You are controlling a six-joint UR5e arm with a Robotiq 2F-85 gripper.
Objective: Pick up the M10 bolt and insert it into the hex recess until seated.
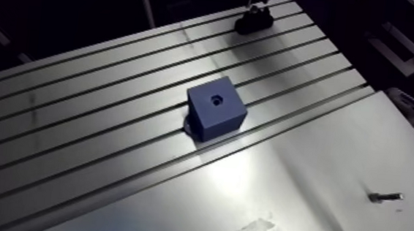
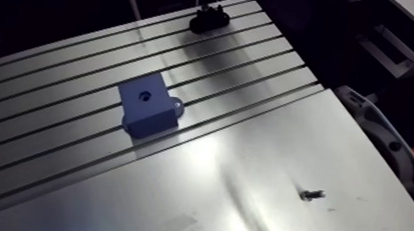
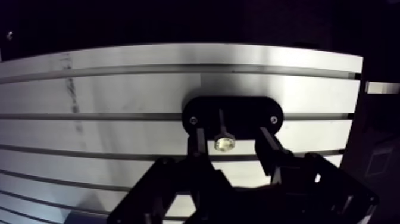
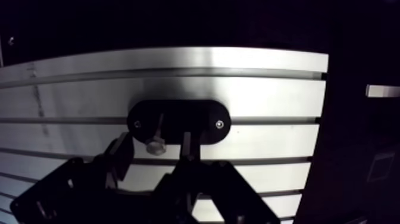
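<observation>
Bolt (image 3: 224,143) sits on the black holder (image 3: 253,109) on the counter (image 3: 119,89), between the spread gripper (image 3: 231,137) fingers, untouched.

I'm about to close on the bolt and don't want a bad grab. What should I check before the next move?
1. end effector open: ok, the fingers are apart and touch nothing.
2. bolt between the fingers: ok, roughly centred.
3. Bolt standing in the black holder: ok.
4. Fingers low enough to catch the head: cannot tell.
5. hex recess on top of the blue block uncovered: ok.
6. second bolt lying well apart from the block: ok.
</observation>
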